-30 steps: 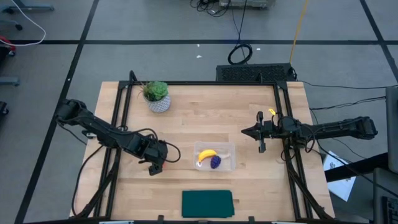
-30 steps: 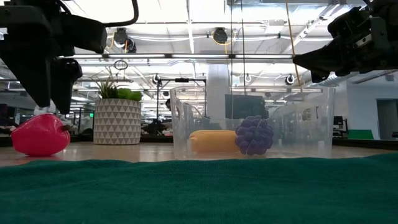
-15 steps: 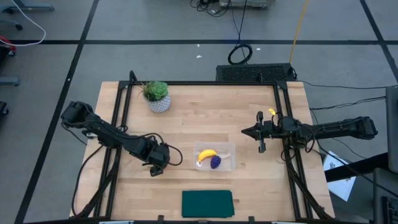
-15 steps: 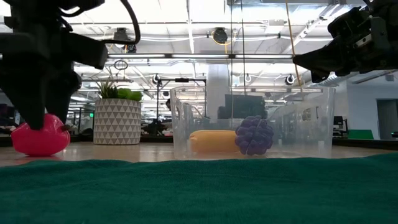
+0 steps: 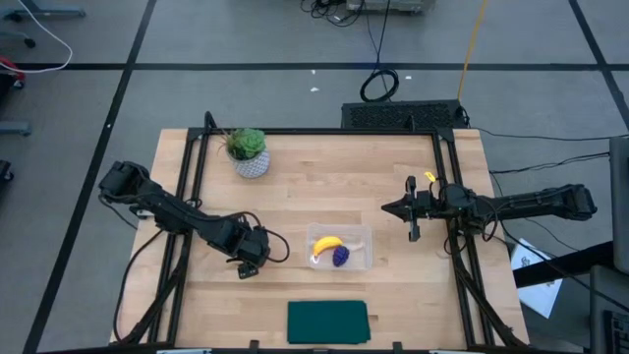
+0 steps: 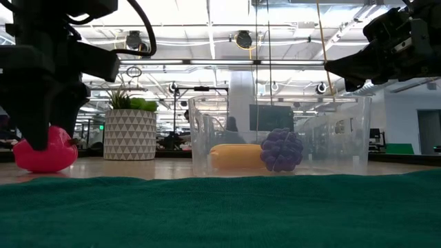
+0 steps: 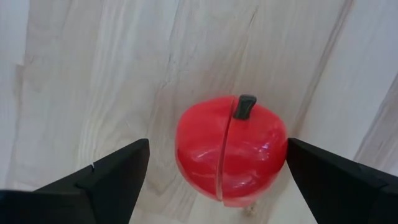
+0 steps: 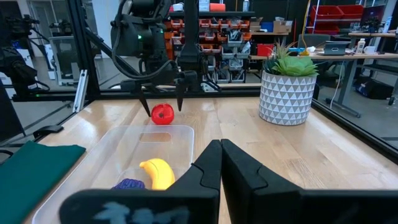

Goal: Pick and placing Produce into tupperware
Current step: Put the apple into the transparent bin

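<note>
left claw [image 7: 214, 171] wide open astride red fruit [image 7: 230, 149]; banana [image 5: 326, 244] & grapes [image 5: 341, 256] already in tupperware [image 5: 363, 236], fruit left.

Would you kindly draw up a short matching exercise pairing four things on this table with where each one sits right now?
Things:
1. banana
2. red fruit
3. potted plant
4. green mat

Places:
A. at the table's near edge
B. between the open left gripper's fingers, on the wood
C. inside the tupperware beside the grapes
D. at the far left corner

Pairs: 1-C, 2-B, 3-D, 4-A
</note>
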You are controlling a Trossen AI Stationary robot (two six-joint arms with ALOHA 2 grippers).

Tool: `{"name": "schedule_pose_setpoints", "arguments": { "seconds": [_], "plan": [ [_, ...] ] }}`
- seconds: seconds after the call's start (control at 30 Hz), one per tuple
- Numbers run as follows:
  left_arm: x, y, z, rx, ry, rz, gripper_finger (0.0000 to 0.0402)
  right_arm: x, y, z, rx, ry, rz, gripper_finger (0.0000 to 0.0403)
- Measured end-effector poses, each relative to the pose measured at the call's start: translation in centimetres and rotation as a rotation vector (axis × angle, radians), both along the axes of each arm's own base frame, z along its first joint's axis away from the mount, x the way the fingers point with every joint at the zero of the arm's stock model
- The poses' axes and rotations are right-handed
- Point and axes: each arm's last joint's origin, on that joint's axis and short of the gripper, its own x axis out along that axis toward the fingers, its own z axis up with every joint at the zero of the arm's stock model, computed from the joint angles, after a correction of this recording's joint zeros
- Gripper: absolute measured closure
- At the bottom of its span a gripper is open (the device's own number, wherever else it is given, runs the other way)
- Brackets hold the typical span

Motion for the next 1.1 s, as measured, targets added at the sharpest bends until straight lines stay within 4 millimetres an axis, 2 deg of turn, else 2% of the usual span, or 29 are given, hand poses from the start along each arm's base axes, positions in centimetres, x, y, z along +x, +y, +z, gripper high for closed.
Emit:
{"name": "schedule_pose_setpoints", "arguments": {
  "seconds": [0.67, 1.1],
  "plan": [
    [-0.23, 0.15, -0.02, 0.033, 0.022, -0.045, 0.0025, 0.0, 0.0, 0.0, 0.0, 0.0, 0.0, 0.0403],
    [-0.05, 0.81, 0.07, 0.042, 0.029, -0.042, 0.0134, 0.0, 0.0, 0.0, 0.0, 0.0, 0.0, 0.0403]
  ]
}}
